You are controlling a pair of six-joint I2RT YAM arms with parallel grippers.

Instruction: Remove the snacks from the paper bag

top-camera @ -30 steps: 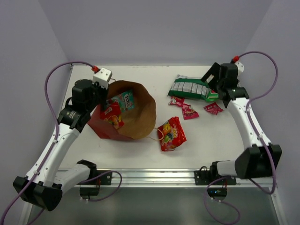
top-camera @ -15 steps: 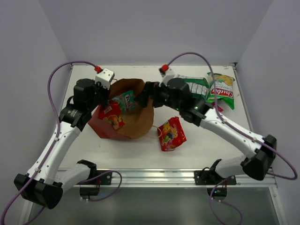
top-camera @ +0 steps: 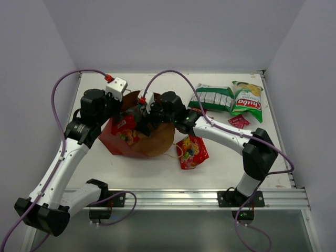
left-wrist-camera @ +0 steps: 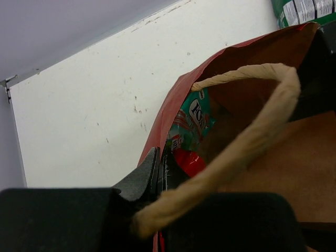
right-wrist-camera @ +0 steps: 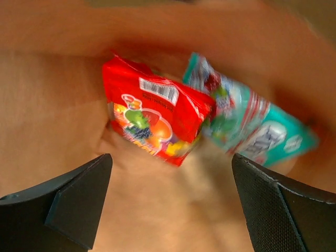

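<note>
At the left, our left gripper is pinched tight on the rim of the paper bag, left of centre on the table. Our right gripper reaches inside with its jaws spread wide and empty above a red candy bag and a teal packet. The view is blurred, so it may be touching them. A second red packet lies just right of the bag. Farther right are the striped multipack and the green chip bag.

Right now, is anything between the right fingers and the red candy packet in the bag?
Nothing visible. The right fingers stand open inside the paper bag, and the red candy packet lies straight ahead between them. The teal packet sits beside it, not in front.
</note>
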